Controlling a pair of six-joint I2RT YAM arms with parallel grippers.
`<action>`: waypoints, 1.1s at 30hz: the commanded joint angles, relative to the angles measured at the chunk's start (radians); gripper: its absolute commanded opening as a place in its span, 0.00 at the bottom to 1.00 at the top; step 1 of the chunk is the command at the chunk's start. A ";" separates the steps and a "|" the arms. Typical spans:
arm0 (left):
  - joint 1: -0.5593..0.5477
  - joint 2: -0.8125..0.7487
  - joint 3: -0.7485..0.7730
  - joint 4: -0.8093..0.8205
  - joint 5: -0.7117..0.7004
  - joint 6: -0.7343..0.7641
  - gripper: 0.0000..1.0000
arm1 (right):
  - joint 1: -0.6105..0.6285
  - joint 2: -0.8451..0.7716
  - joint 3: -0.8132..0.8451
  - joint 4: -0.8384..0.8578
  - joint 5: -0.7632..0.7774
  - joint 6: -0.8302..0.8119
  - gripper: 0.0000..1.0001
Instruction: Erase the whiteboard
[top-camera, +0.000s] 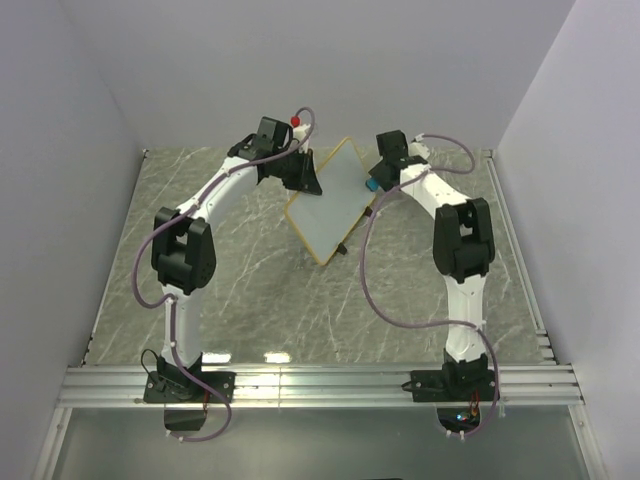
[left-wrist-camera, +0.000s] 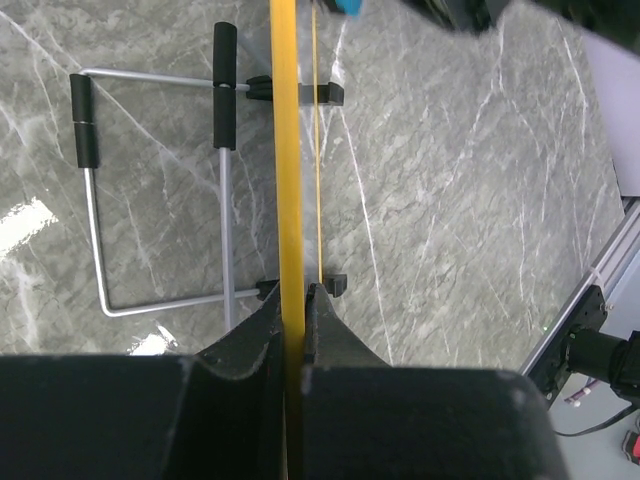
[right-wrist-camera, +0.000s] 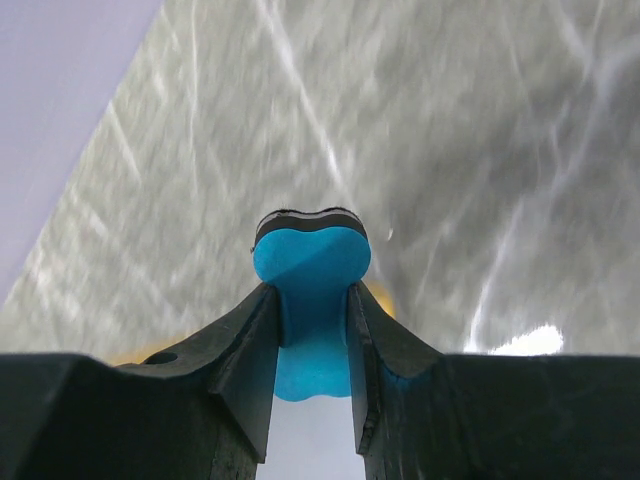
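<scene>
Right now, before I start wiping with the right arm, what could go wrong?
1. The left hand pinches the small white yellow-framed whiteboard only by its thin edge; wiping pressure could twist or slip it.
2. The small blue eraser block in the right hand sits near the board's right corner; a stroke may run off the edge.

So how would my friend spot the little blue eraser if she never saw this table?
Start at the grey marble table and find the small white board with the thin yellow frame, held up near the middle. At that board's right side, the right gripper pinches a small blue eraser block. It is the only bright blue thing there.
</scene>
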 joint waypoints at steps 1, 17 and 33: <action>-0.041 0.117 -0.004 -0.112 -0.112 0.149 0.00 | 0.067 -0.150 -0.104 0.124 -0.093 0.077 0.00; -0.041 0.164 0.059 -0.154 -0.133 0.088 0.00 | 0.173 -0.293 -0.603 0.354 -0.242 0.225 0.00; -0.041 0.154 0.066 -0.195 -0.194 0.056 0.37 | 0.117 -0.480 -0.526 0.243 -0.233 0.049 0.00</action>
